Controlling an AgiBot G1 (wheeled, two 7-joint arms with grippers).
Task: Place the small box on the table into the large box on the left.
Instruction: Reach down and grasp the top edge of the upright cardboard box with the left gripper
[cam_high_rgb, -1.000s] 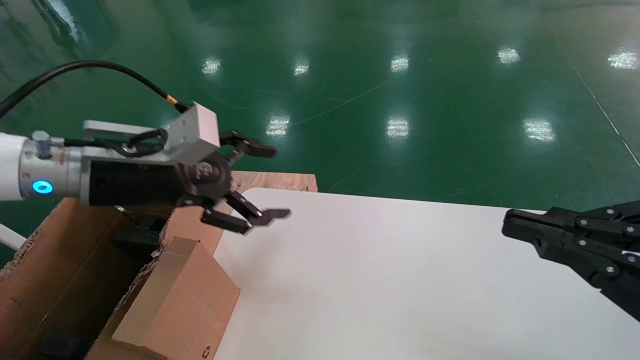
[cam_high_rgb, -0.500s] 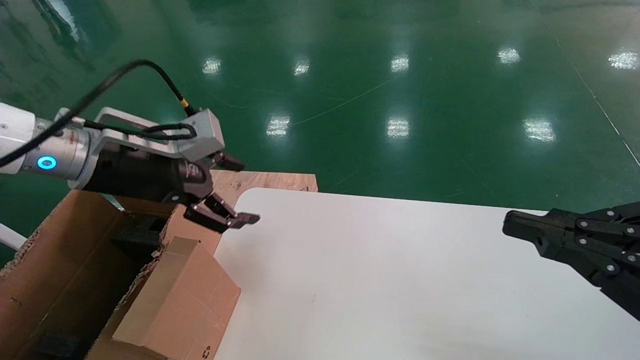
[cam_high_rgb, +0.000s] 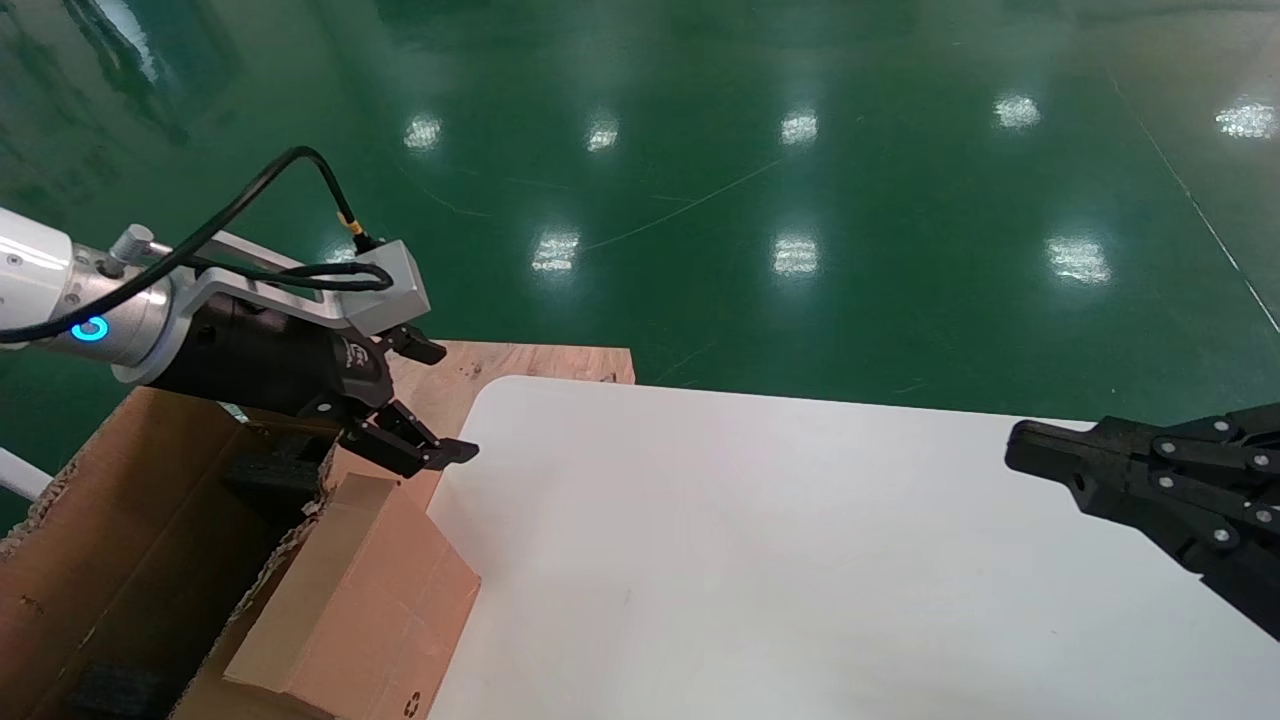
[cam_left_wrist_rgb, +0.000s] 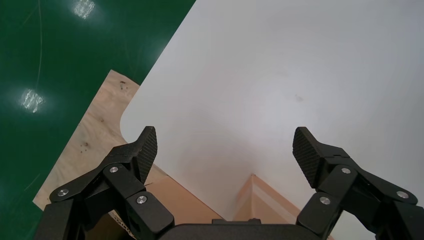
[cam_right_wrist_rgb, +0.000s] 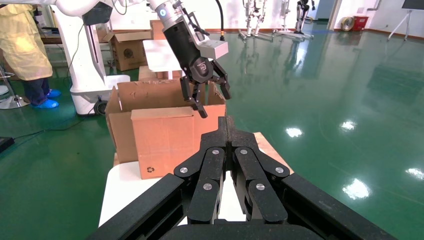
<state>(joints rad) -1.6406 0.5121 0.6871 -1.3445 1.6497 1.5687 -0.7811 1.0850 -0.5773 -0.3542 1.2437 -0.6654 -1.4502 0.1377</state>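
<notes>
White table (cam_high_rgb: 800, 560), open left claw (cam_high_rgb: 425, 400) above small box (cam_high_rgb: 360, 610).

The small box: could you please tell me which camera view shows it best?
The right wrist view: the small box shows its whole front face, leaning on the large box under the open left gripper. The head view crops its lower end; the left wrist view catches one corner.

Left arm: white link, silver collar with glowing blue ring light (cam_high_rgb: 89, 328), black wrist housing, grey metal camera bracket (cam_high_rgb: 330, 290), looped black cable (cam_high_rgb: 240, 205) with brass connector. Left gripper (cam_left_wrist_rgb: 225, 150): black, textured finger pads (cam_left_wrist_rgb: 305, 150), silver screws. Right gripper (cam_high_rgb: 1030, 447): black linkage bars, silver screws.
</notes>
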